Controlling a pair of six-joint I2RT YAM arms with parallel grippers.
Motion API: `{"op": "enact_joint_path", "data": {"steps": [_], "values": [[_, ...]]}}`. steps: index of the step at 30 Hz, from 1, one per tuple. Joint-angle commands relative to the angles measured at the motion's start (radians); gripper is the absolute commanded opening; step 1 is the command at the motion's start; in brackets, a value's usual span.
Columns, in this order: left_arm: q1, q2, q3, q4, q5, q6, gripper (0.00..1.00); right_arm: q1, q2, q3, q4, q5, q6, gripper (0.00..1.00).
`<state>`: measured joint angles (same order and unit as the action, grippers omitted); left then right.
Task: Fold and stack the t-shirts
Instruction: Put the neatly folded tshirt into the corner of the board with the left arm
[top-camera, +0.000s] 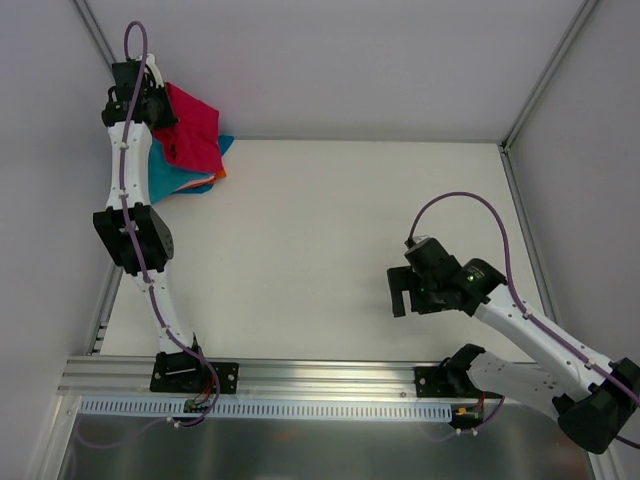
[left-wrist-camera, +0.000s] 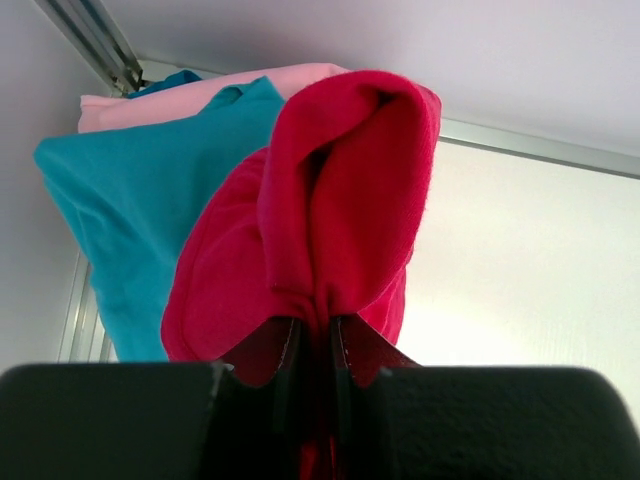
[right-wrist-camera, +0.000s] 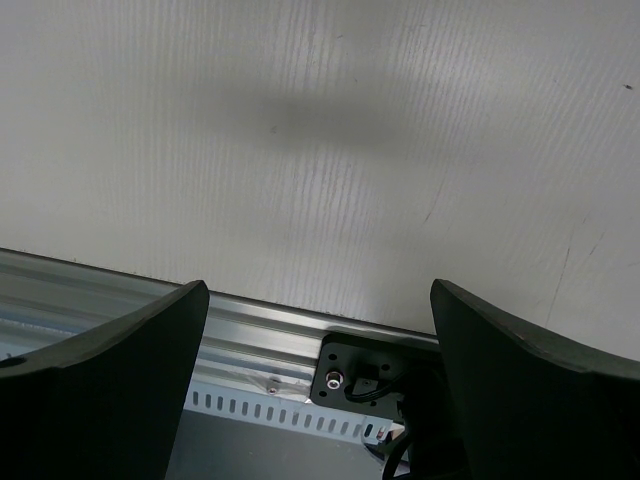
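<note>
Left end effector (left-wrist-camera: 312, 350) is clamped on a pinch of the red t-shirt (left-wrist-camera: 340, 210), the cloth bunched between the fingers & hanging in a folded lump above the stack; from the left wrist cam the fingers show plainly as broad dark blocks along the bottom, w/ the red cloth rising from between them. In the top view the left end effector (top-camera: 150, 100) sits at the far left corner of the table (top-camera: 330, 250), w/ the arm covering part of the pile. Behind the red one, the teal t-shirt (left-wrist-camera: 150, 220) shows a broad face, and the pink t-shirt (left-wrist-camera: 200, 90) is only a strip along the top. A sliver of orange t-shirt (top-camera: 221, 174) peeks out at the pile's edge in the top view; can't tell how it's folded. A blue bit (left-wrist-camera: 175, 80) is barely visible at the back, too small to make out. Right end effector (right-wrist-camera: 320, 380) hangs over bare table near the front rail (right-wrist-camera: 260, 340), fingers spread wide w/ nothing between them; both fingers are cut off by the bottom of the frame. In the top view the right end effector (top-camera: 410, 293) is well apart from the shirts.
</note>
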<state>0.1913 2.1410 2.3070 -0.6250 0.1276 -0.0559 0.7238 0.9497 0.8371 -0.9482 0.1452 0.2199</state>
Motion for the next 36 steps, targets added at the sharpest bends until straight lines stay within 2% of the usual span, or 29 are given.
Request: {"op": "enact_joint_path", "data": {"steps": [1,21,32,36], "values": [[0.019,-0.029,0.011,0.022,-0.028,0.013,0.0,-0.007,0.006,0.0,0.015,0.004,-0.01,0.99],[0.126,0.022,-0.072,0.06,-0.023,-0.041,0.0,-0.03,0.13,0.08,-0.018,-0.013,-0.079,0.99],[0.145,0.164,0.025,0.151,-0.002,-0.071,0.0,-0.038,0.213,0.106,-0.02,-0.022,-0.079,1.0],[0.145,0.22,0.104,0.16,0.001,-0.052,0.0,-0.041,0.257,0.117,-0.001,-0.03,-0.079,0.99]]}}
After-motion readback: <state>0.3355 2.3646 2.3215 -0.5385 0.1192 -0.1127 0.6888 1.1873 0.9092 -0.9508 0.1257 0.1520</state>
